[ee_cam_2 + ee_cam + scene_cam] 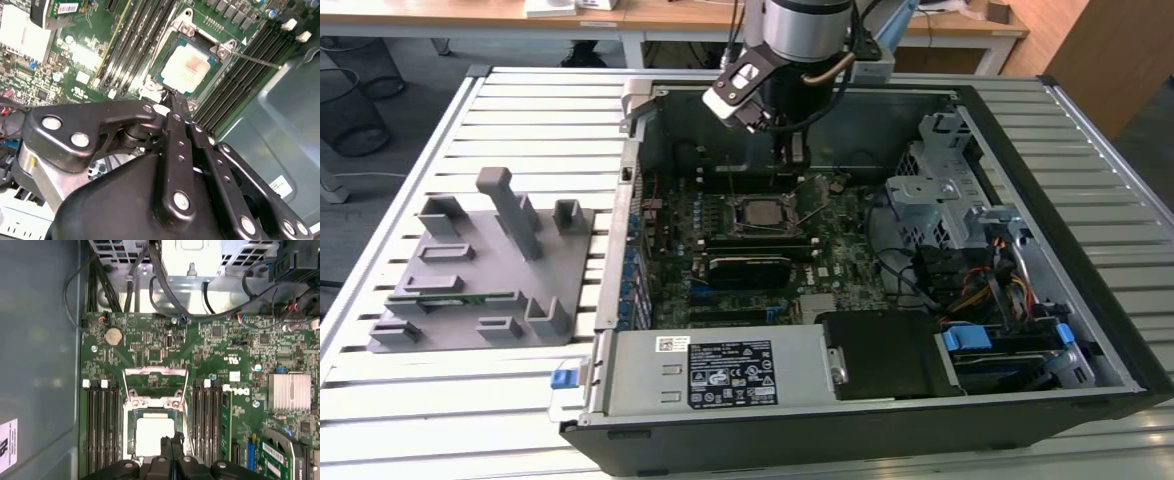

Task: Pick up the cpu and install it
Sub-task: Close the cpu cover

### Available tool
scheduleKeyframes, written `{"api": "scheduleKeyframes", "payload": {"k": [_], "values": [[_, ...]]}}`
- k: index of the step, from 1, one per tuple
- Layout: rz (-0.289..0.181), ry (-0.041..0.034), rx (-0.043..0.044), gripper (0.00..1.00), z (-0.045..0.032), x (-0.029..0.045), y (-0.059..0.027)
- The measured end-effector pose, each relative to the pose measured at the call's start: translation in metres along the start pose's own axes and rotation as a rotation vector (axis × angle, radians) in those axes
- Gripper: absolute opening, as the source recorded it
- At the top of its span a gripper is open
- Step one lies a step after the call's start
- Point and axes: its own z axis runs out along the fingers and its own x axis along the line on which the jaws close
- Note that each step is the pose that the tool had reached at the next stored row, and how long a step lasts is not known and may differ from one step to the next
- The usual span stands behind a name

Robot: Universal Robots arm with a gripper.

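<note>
Fingers (165,446) of the gripper (172,439) are clenched together, empty, held just above the near edge of the cpu (155,432), which is seated in the socket (129,439).

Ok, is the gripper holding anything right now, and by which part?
Nothing is held. The gripper is shut and empty, by the cpu, which lies in its socket.

my arm (803,30) hangs straight down, wrist upright, and my gripper (790,158) points its tips downward. in both wrist views my fingers (166,447) are pressed together at the tips with nothing between them.
</note>
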Motion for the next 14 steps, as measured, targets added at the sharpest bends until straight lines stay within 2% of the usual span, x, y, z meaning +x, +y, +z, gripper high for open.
{"api": "scheduleKeyframes", "payload": {"k": [3,10,14], "values": [[-0.003,-0.0001,0.0000,0.12,0.0000,0.0001,0.0044],[-0.013,-0.0001,0.0014,0.12,0.0004,0.0001,0.0205],[-0.027,-0.0002,0.0015,0.12,0.0006,0.0002,0.0256]]}}
